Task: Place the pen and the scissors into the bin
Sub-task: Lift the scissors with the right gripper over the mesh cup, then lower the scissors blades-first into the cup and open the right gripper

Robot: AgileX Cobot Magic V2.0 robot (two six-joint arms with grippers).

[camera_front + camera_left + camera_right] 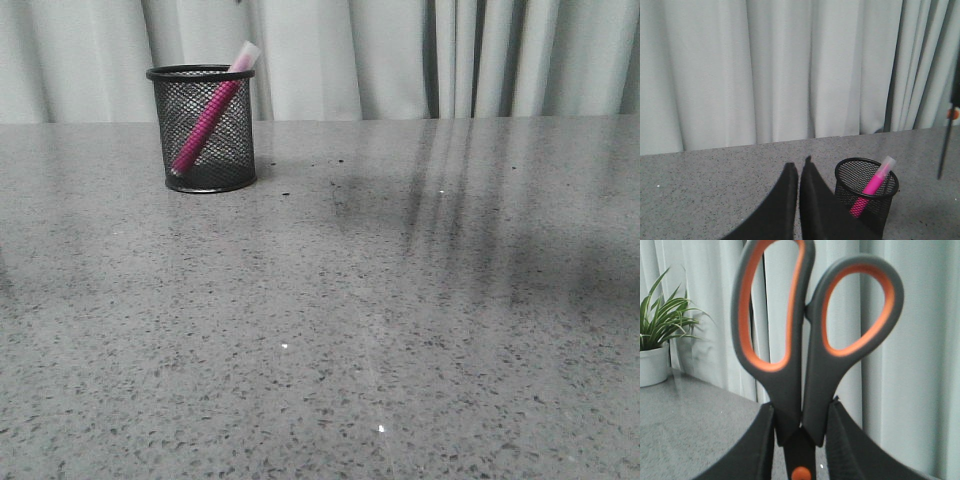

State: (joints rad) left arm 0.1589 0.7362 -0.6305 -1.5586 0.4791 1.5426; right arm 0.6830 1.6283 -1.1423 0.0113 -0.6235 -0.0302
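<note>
Front view gives me the bin (201,128) standing upright at the far left of the grey speckled table (400,330), close to the curtain (400,55). The pen (211,115) is inside it, leaning on a diagonal: its magenta body runs from low on the bin's left side up to the right, and the whitish cap pokes out above the rim at the right. I see neither arm in this view.

From the left wrist camera, the left gripper (799,172) has its two dark fingers pressed together with only a thin seam between them, and nothing is held there. The bin sits just beside those fingers on the table, the pen's cap end pointing up and out over the rim. At the edge of this picture I catch a thin dark blade hanging point down, with an orange spot above it, off the table surface.

On the right wrist camera, the right gripper (800,440) is clamped on the scissors (805,355). Their long axis runs straight out from the fingers, the orange-lined handle loops at the far end, the orange pivot screw between the pads, handles closed together. A potted plant (660,335) stands on the table behind.
</note>
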